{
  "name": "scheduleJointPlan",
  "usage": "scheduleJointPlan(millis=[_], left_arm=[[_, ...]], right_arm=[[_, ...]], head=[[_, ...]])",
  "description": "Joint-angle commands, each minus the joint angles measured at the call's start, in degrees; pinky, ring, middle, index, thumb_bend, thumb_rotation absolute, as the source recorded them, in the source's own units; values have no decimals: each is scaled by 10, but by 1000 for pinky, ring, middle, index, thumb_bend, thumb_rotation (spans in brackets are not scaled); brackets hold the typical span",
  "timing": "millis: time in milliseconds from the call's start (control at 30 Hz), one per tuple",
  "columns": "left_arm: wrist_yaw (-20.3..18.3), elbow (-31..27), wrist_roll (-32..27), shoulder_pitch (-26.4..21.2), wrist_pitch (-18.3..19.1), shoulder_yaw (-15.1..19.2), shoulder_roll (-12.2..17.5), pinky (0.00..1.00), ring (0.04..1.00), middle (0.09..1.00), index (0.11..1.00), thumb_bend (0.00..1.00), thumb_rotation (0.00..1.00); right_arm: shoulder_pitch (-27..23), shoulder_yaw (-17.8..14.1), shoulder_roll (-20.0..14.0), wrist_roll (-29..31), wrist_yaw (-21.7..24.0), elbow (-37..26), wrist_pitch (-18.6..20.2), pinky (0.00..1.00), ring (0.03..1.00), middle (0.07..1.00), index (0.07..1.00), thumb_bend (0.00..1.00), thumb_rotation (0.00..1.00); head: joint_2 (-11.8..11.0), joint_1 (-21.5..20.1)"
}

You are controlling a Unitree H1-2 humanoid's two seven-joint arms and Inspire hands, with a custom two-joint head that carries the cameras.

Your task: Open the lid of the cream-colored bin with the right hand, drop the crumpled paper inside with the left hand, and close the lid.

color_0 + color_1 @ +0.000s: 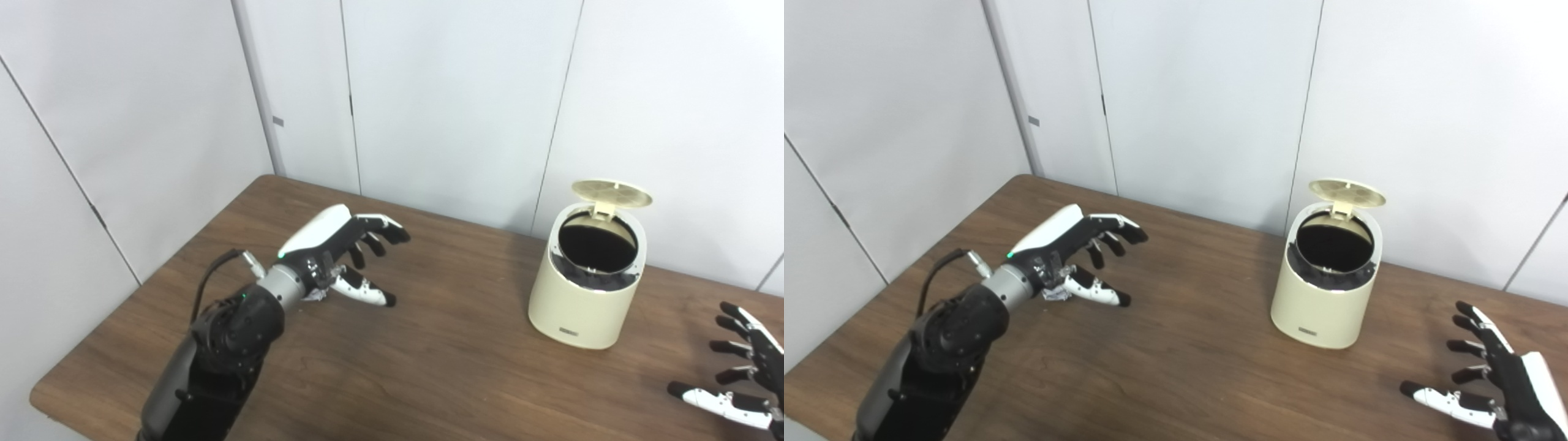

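The right robot hand (1488, 383) hovers spread and empty, low over the counter (429, 367). Ahead to its left stands the bin (585, 288), lid (611, 193) already up. The crumpled paper (1056, 293) lies beneath the left robot hand (343, 254), whose open fingers aren't gripping it. Picking up, dropping and closing remain.
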Motion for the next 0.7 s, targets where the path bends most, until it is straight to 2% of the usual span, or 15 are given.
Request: scheduleJointPlan(millis=[0, 100, 200, 333, 500, 667], left_arm=[[-2, -6, 29, -24, -1, 4, 34, 492, 677, 755, 733, 807, 0], [-14, 1, 66, -25, -1, -3, 58, 495, 661, 749, 728, 823, 0], [-2, 20, 74, -20, -14, -8, 77, 497, 652, 746, 726, 856, 0], [-7, 37, 75, -16, -8, -8, 90, 491, 658, 752, 733, 874, 0], [-5, 54, 84, -11, -17, -16, 105, 506, 667, 743, 735, 877, 0], [7, 77, 86, -4, -36, -18, 121, 462, 598, 679, 715, 895, 0]], right_arm=[[-17, -4, -5, -2, -6, -21, -13, 489, 748, 870, 904, 746, 158], [-18, -5, -5, -3, -8, -20, -11, 479, 742, 863, 901, 754, 166], [-18, -6, -3, 0, -6, -23, -7, 483, 742, 864, 898, 755, 157], [-17, -6, -3, 3, -3, -28, -4, 493, 740, 865, 898, 752, 151], [-14, -7, -5, 5, 5, -33, 6, 538, 773, 878, 898, 809, 136], [-11, -8, -7, 5, 6, -34, 6, 530, 768, 886, 903, 844, 145]], head=[[0, -1], [1, -1], [1, -1], [1, -1], [0, -2], [1, -2]])
